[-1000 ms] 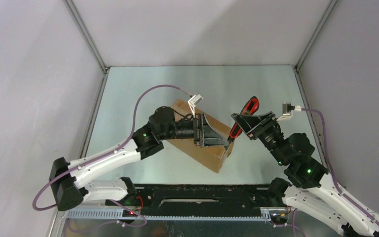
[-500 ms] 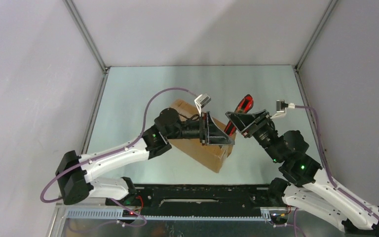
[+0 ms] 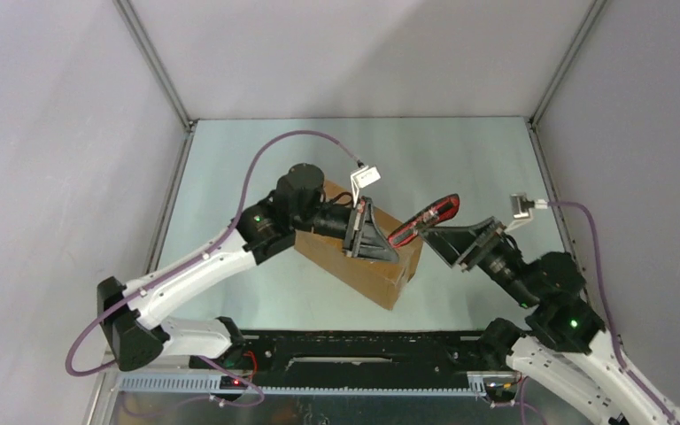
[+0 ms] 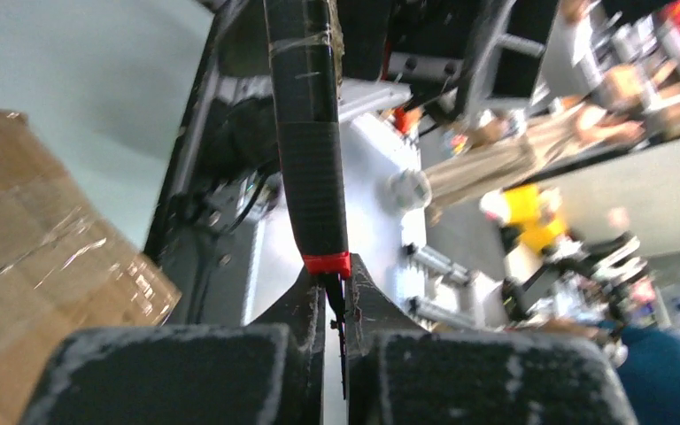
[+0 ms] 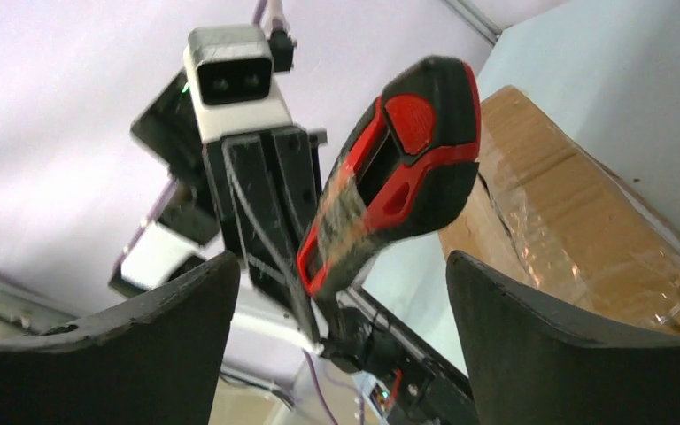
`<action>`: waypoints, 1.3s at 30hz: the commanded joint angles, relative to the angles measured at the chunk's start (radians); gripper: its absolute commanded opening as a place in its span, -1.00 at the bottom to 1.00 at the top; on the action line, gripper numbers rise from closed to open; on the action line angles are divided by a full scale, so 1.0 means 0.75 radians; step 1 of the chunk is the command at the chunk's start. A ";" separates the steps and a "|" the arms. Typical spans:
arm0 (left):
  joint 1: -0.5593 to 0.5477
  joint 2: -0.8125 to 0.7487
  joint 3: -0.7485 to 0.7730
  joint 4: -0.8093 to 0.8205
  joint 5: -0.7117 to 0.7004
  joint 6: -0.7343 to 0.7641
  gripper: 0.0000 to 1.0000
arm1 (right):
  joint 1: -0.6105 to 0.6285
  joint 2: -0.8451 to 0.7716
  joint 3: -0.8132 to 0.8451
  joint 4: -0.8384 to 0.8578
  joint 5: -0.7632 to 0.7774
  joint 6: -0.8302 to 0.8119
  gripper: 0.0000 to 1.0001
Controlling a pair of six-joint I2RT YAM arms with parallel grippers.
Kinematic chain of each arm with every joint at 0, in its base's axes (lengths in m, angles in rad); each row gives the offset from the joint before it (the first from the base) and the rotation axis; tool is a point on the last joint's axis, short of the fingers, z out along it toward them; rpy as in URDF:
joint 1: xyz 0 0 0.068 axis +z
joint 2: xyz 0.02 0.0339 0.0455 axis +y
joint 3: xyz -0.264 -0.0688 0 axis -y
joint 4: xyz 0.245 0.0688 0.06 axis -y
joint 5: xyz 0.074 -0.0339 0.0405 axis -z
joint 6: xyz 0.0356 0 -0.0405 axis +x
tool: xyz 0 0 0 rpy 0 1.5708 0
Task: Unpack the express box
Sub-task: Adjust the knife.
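The box cutter (image 3: 423, 218) changes owners in this last second. A second ago the right gripper (image 5: 341, 263) pinches its red-and-black handle while the left gripper (image 4: 336, 329) stands spread over the box; now the roles are swapped. In the left wrist view the left fingers are pressed together on the cutter's nose, just below the red collar. The dark handle runs up the centre of that frame, away from them. In the right wrist view the right fingers are spread wide at lower left and lower right, and the handle floats between them touching neither, so the left grip alone carries the tool. In the top view the cutter hangs just right of centre, slanting up toward the right, over and past the right-hand end of the express box (image 3: 367, 276). The box lies diagonally on the table (image 3: 248, 159) in the middle of the frame, partly under the left wrist. Its clear tape (image 5: 575, 221) looks shiny and, as far as these views reach, uncut. The handover reads as preparation, and the unpacking itself has not begun. The left arm holds the cutter by its blade end, which looks awkward for slicing the seam, so a regrip may be needed. So thin a pinch could also let the tool swing.
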 commanded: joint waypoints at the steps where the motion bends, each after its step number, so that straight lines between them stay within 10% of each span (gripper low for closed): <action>1: 0.033 -0.018 0.217 -0.777 0.117 0.703 -1.00 | -0.087 -0.161 0.046 -0.283 -0.328 -0.097 0.83; 14: -0.004 -0.023 0.249 -1.144 0.339 1.183 -1.00 | -0.127 -0.134 0.098 -0.500 -0.716 -0.165 0.74; 39: -0.033 0.038 0.259 -1.236 0.384 1.312 -1.00 | 0.008 0.050 0.152 -0.578 -0.894 -0.316 0.41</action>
